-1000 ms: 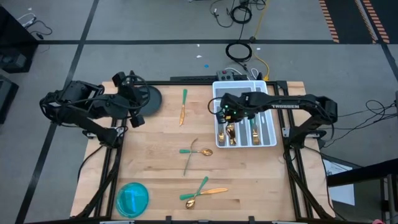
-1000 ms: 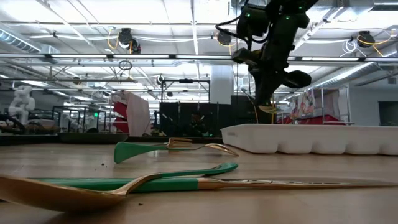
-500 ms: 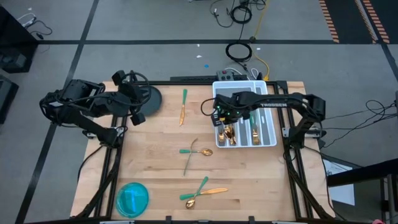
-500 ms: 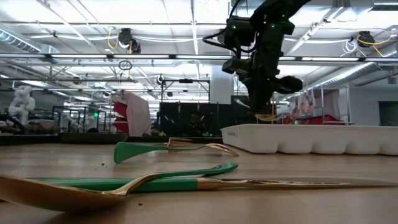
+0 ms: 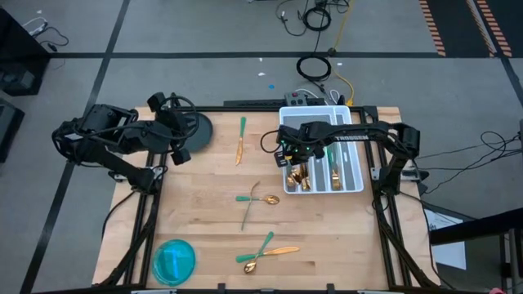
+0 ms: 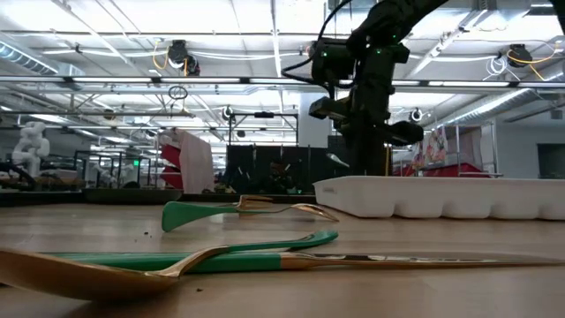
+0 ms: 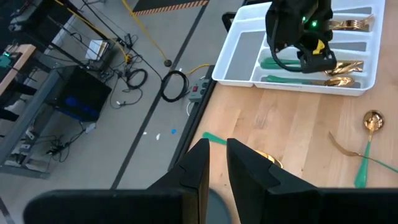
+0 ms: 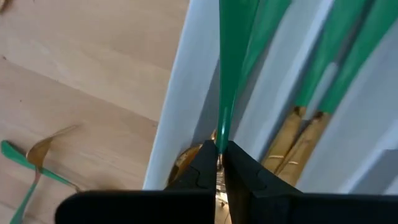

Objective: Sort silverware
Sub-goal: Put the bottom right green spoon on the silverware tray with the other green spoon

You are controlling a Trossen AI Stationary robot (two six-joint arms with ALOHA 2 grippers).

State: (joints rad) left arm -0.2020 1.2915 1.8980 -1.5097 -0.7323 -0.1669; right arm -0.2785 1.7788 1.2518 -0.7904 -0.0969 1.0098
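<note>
My right gripper (image 5: pixel 288 152) hangs over the left side of the white tray (image 5: pixel 356 181), at the far right of the table (image 5: pixel 204 229). Its jaws are pressed tight on the slim green handle of 1 piece of silverware (image 8: pixel 229 68). The handle sticks out from my fingertips (image 8: pixel 202 169) over the tray's left slot. I cannot tell if it is a spoon, a fork or a knife.

More silverware lies inside the tray (image 5: pixel 304 176), gold heads toward the near end.

My left gripper (image 5: pixel 181 149) waits at the far left of the table, beside a dark round plate (image 5: pixel 198 131). Its jaws have only a thin gap, and nothing sits between them.

1 knife (image 5: pixel 241 139) lies alone on the far part of the table, left of the tray. A spoon and a fork (image 5: pixel 256 202) cross each other in the middle of the table. 2 more pieces (image 5: pixel 266 251) cross near the front edge. A blue bowl (image 5: pixel 174 260) sits at the near left corner.
</note>
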